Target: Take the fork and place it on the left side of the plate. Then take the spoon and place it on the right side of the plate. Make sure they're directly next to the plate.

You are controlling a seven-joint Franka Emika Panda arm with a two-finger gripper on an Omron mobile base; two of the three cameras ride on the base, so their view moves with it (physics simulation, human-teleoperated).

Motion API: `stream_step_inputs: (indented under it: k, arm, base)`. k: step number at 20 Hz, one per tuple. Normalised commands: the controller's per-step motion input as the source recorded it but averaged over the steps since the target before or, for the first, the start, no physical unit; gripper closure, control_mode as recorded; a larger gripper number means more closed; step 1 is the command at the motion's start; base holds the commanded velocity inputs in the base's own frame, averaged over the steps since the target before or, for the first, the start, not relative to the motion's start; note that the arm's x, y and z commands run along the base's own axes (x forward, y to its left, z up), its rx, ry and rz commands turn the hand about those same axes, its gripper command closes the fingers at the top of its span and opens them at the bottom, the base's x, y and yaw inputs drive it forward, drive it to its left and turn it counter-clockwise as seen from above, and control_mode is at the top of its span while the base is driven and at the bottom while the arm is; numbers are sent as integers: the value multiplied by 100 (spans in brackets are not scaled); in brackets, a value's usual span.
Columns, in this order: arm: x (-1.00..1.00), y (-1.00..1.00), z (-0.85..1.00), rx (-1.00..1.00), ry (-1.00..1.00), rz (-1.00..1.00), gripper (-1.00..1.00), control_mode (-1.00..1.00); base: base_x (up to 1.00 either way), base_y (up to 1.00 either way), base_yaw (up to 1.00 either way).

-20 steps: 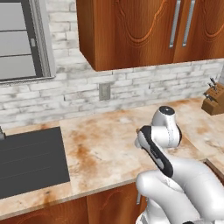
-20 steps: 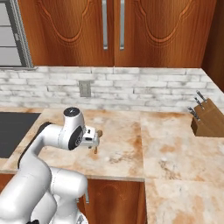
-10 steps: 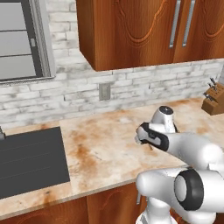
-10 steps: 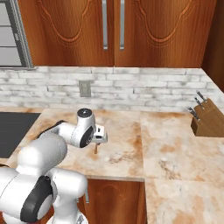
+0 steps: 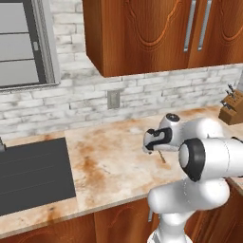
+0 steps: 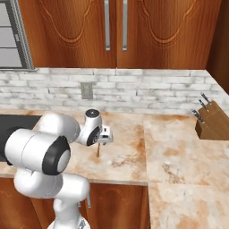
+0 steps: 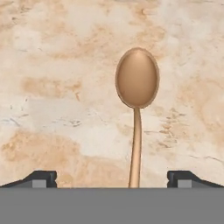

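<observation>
1. Brown spoon (image 7: pixel 136 100) lies flat on the marble counter (image 6: pixel 179 152), right under the gripper (image 7: pixel 111 178), handle running between the tips.
2. Jaws stand spread wide, holding nothing.
3. To do this well, I'd drop straight down, keep the handle centred, then close gently.

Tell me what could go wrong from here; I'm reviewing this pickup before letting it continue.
The end effector hangs open over the spoon, its fingertips wide on either side of the thin handle. Closing on so slim a handle might pinch it off-centre, so the spoon could tilt or slip. The spoon lies flat on the marbled counter, so descending too far may jam the fingertips against the stone.
</observation>
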Motion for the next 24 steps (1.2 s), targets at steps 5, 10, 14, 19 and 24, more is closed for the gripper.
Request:
stream_step_inputs:
  k: [5,10,14,19,24]
  arm:
    - [23,-8,-23,0,5,1,-100,-100]
    - [10,-8,-25,0,4,0,-100,-100]
    - [14,0,-10,0,1,0,-100,-100]
    - [6,0,-14,0,2,1,100,-100]
    - [-9,1,-2,0,2,7,100,-100]
  base:
    - [0,0,0]
    - [0,0,0]
    - [0,0,0]
    - [0,0,0]
    - [0,0,0]
